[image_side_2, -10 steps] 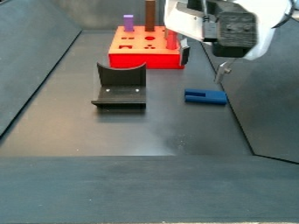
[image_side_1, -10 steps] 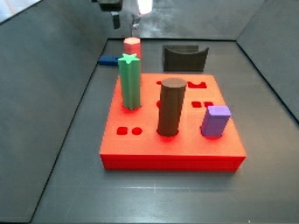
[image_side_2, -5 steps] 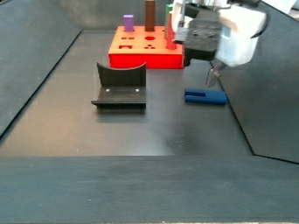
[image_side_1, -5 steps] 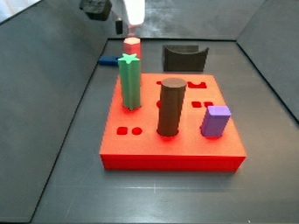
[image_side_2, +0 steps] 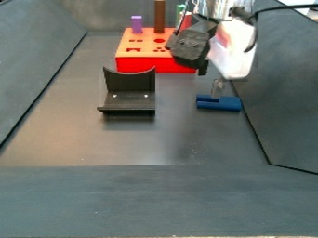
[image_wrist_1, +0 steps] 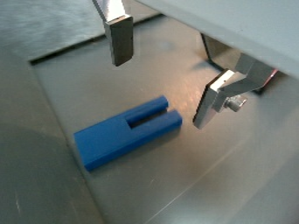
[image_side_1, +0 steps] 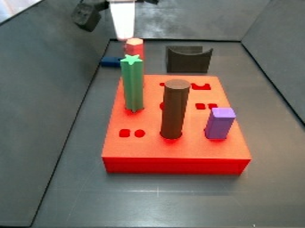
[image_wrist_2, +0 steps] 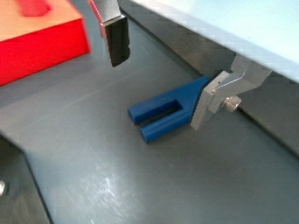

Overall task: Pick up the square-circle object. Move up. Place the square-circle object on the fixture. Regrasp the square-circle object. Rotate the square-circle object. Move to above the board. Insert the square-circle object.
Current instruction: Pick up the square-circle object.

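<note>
While the board point(image_side_2: 155, 51) is seen at the far end of the floor in a side view, with the fixture point(image_side_2: 126, 91) just in front of it, the square-circle object point(image_side_2: 218, 103) is found lying flat on the dark floor, well to the side of the fixture and near the wall. The gripper point(image_wrist_1: 163, 74) is held above this blue piece with its jaws spread wide and nothing between them. In both wrist views one finger point(image_wrist_2: 114, 39) is seen beyond the piece, and the other finger point(image_wrist_2: 214, 101) is close to its edge. A risk is judged here: if the gripper is lowered while it is not centred, the piece can be struck from above by that near finger and pushed or turned on the floor. If it is closed over the two prongs instead of the boxy body, a weak hold can be obtained, and the piece can slip when it is lifted
</note>
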Robot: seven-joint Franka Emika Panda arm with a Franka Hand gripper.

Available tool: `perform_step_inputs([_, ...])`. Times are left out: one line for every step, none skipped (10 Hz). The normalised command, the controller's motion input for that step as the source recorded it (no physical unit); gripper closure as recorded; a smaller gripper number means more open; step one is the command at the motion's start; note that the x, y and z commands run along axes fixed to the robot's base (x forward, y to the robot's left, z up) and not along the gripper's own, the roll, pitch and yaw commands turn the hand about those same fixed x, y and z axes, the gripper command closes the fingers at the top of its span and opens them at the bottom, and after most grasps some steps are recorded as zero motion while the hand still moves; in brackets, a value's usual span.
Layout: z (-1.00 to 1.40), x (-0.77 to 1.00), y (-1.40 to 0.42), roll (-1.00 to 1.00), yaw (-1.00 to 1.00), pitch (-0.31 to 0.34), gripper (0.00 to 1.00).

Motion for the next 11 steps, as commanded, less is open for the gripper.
perform_step_inputs([-0.06, 0.00, -0.09, -0.31, -0.71, 0.009, 0.00])
perform_step_inputs([-0.06, 0.00, -0.08, -0.31, -0.69, 0.104, 0.00])
perform_step_inputs([-0.13, 0.05, -0.04, -0.28, -0.70, 0.173, 0.00])
perform_step_inputs([-0.27, 0.22, 0.02, -0.30, -0.56, 0.211, 0.00])
perform_step_inputs([-0.38, 0.05, 0.35, -0.36, -0.23, 0.119, 0.00])
perform_step_inputs([-0.47, 0.04, 0.38, -0.36, -0.01, 0.061, 0.00])
perform_step_inputs([-0.41, 0.04, 0.33, -0.39, -0.03, 0.031, 0.00])
perform_step_inputs([-0.27, 0.00, 0.24, -0.45, -0.21, 0.014, 0.00])
perform_step_inputs([-0.03, -0.14, 0.01, -0.50, -0.37, 0.000, 0.00])
perform_step_inputs([0.00, -0.10, 0.00, -0.50, -0.41, 0.000, 0.00])
perform_step_inputs([0.04, -0.05, -0.04, -0.50, -0.41, 0.000, 0.00])
